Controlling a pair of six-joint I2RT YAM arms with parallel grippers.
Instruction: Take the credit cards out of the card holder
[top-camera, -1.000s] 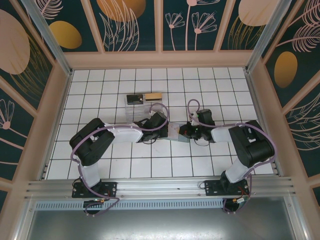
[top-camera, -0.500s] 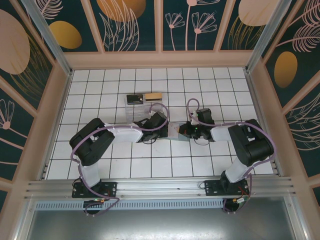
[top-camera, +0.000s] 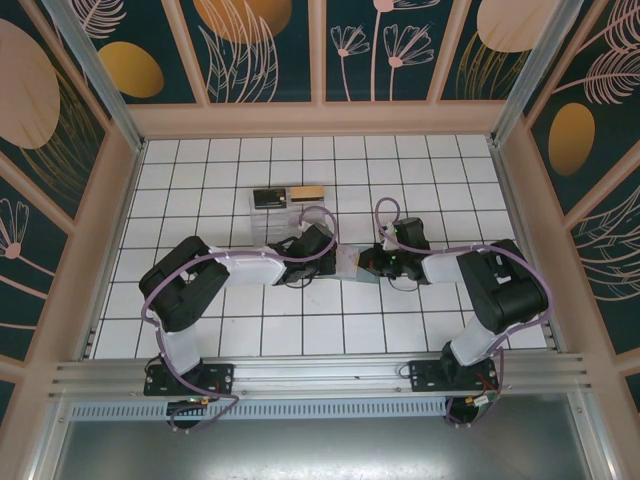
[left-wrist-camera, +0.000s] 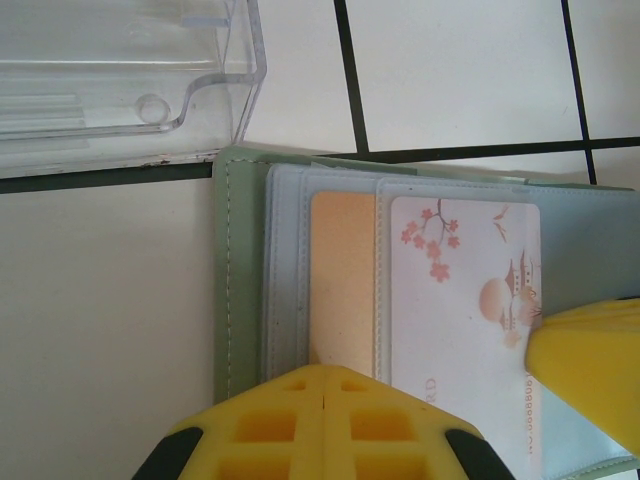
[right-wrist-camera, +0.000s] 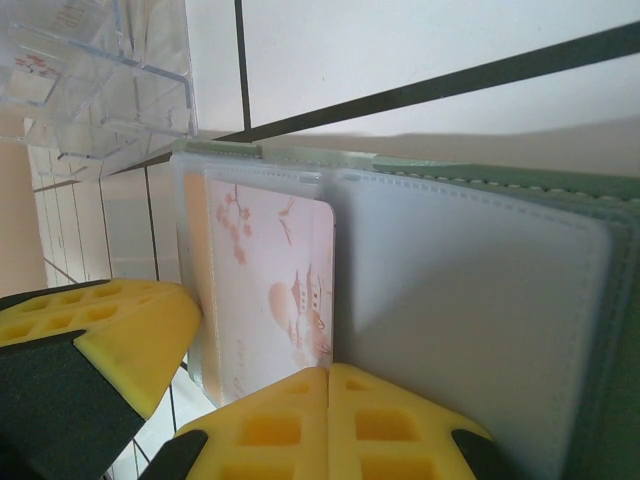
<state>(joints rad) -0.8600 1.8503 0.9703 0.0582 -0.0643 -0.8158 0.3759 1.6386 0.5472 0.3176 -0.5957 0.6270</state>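
Note:
The grey-green card holder (left-wrist-camera: 236, 290) lies open on the white tiles, between my two grippers (top-camera: 347, 262). A tan-gold credit card (left-wrist-camera: 343, 270) and a white card printed with blossoms (left-wrist-camera: 460, 290) sit in its clear sleeves. My left gripper (left-wrist-camera: 327, 372) is shut, its yellow tip at the tan card's near edge. My right gripper (right-wrist-camera: 328, 372) is shut too, its tip at the edge of the white card (right-wrist-camera: 275, 280), beside an empty sleeve (right-wrist-camera: 470, 300). The card holder (right-wrist-camera: 620, 330) holds nothing in that panel. Each gripper has a thin edge of the card holder between its jaws.
A clear plastic box (top-camera: 270, 218) stands just beyond the holder, close to the left gripper (left-wrist-camera: 120, 80). A dark flat item (top-camera: 268, 198) and a tan one (top-camera: 306, 192) lie at its far side. Wooden walls (top-camera: 320, 120) ring the tiled floor.

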